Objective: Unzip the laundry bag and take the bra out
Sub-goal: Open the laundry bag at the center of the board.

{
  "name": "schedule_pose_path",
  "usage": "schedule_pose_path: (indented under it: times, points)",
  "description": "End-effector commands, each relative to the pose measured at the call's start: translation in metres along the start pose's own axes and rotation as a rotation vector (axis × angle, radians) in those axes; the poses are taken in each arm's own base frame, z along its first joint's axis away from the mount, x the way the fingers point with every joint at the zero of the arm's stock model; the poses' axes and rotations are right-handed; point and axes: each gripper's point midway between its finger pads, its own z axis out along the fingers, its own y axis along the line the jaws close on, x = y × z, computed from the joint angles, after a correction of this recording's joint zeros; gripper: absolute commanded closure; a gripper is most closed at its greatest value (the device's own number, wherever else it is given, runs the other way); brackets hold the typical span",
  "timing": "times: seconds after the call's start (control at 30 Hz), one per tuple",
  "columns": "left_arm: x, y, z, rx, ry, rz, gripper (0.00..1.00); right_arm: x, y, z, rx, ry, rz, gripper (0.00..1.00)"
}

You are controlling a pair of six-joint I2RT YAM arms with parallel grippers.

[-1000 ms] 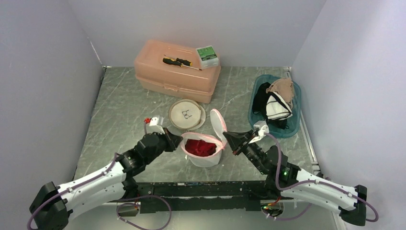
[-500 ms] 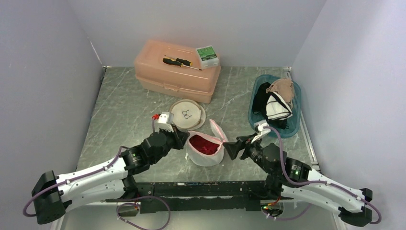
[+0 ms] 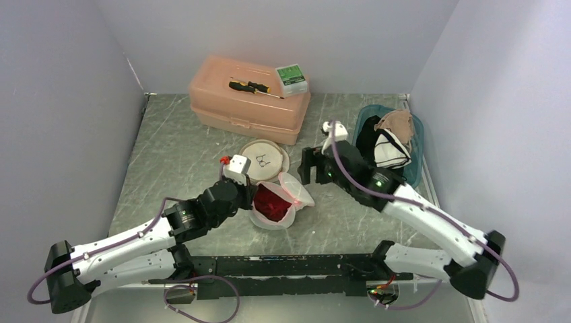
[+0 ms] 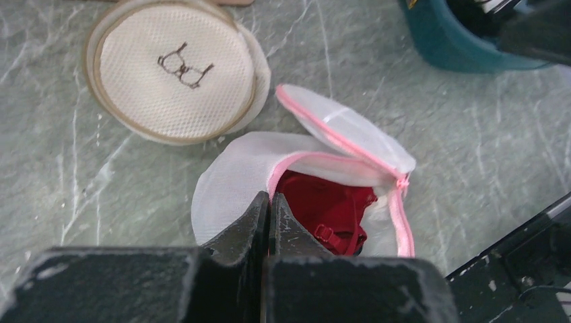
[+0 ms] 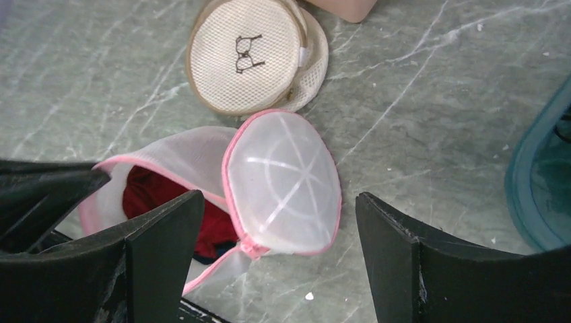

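The white mesh laundry bag (image 3: 269, 217) with a pink zipper lies unzipped at the table's middle, its domed lid (image 5: 283, 182) flopped open to the right. The red bra (image 4: 323, 205) shows inside the opening and lies bunched in the bag (image 4: 229, 182). My left gripper (image 4: 269, 202) is shut on the bag's pink rim at the left of the opening (image 3: 252, 195). My right gripper (image 5: 279, 198) hangs above the lid, open wide and holding nothing. In the top view it (image 3: 308, 168) sits just right of and behind the bag.
A second round mesh bag (image 3: 262, 159) with a bra drawing lies just behind the laundry bag. At the back stands a pink toolbox (image 3: 249, 101) with a screwdriver (image 3: 252, 87) and a green box (image 3: 291, 77) on it. A teal basin (image 3: 414, 158) of clothes stands at the right.
My right gripper has let go of the bag's zipper side, opened, and moved back and away. The lid has dropped open. My left gripper kept its hold and rose slightly.
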Motion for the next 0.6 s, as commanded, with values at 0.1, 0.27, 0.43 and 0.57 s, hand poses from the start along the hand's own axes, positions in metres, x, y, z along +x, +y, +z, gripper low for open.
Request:
schedule_pose_path:
  times: [0.1,0.27,0.43,0.57]
  points:
    - [0.011,0.012,-0.013,-0.067,0.074,-0.047,0.97,0.01,0.022,0.049,-0.133,0.176,-0.016,0.14]
    - [0.045,0.016,-0.008,-0.091,0.168,-0.101,0.97,0.013,0.042,0.079,-0.183,0.256,-0.041,0.14]
    - [0.077,0.014,0.0,-0.076,0.218,-0.172,0.97,0.008,0.05,0.104,-0.16,0.305,-0.077,0.14]
    - [0.088,0.011,0.006,-0.059,0.23,-0.19,0.97,0.014,0.05,0.127,-0.11,0.361,-0.131,0.14]
